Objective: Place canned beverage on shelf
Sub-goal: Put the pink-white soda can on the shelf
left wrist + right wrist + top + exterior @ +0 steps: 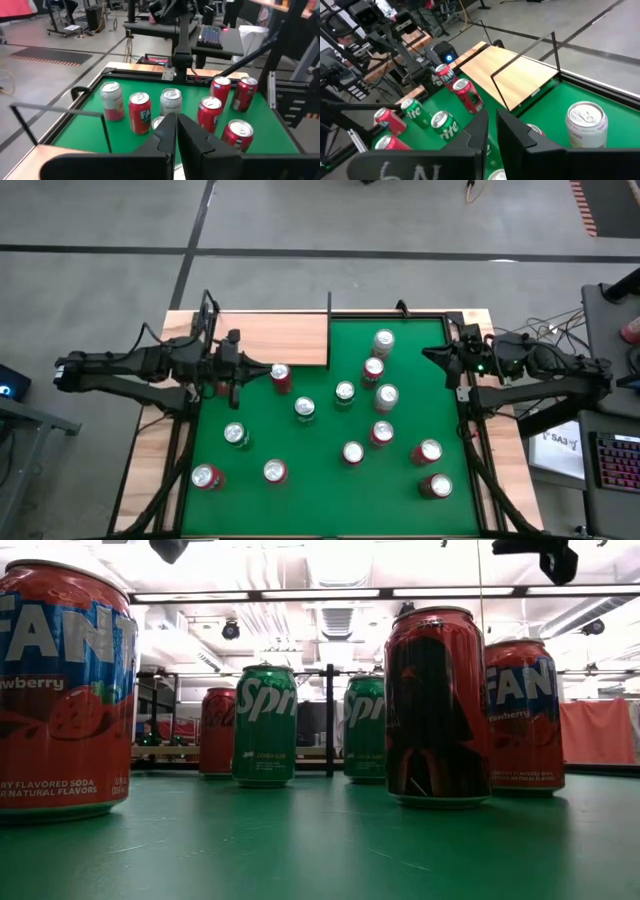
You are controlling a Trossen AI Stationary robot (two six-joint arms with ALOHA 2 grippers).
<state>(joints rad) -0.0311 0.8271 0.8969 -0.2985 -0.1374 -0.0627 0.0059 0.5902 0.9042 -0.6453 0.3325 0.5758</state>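
Observation:
Several drink cans, red, green and silver, stand upright on the green felt (300, 500). The shelf (270, 338), a pale wood panel with thin black rods (329, 305), lies at the far left corner with no can on it; the right wrist view shows it too (515, 72). My left gripper (262, 370) hangs shut and empty above the felt by the shelf's near edge, with a red can (281, 377) standing just past its tip. My right gripper (432, 355) is raised at the table's right side, shut and empty, facing the silver can (384, 340).
The cans are spread over the middle and near part of the felt, for instance a green one (305, 409) and a red one (436, 486). Light wooden strips (150, 470) run along the sides. A keyboard (618, 470) sits on a stand to the right.

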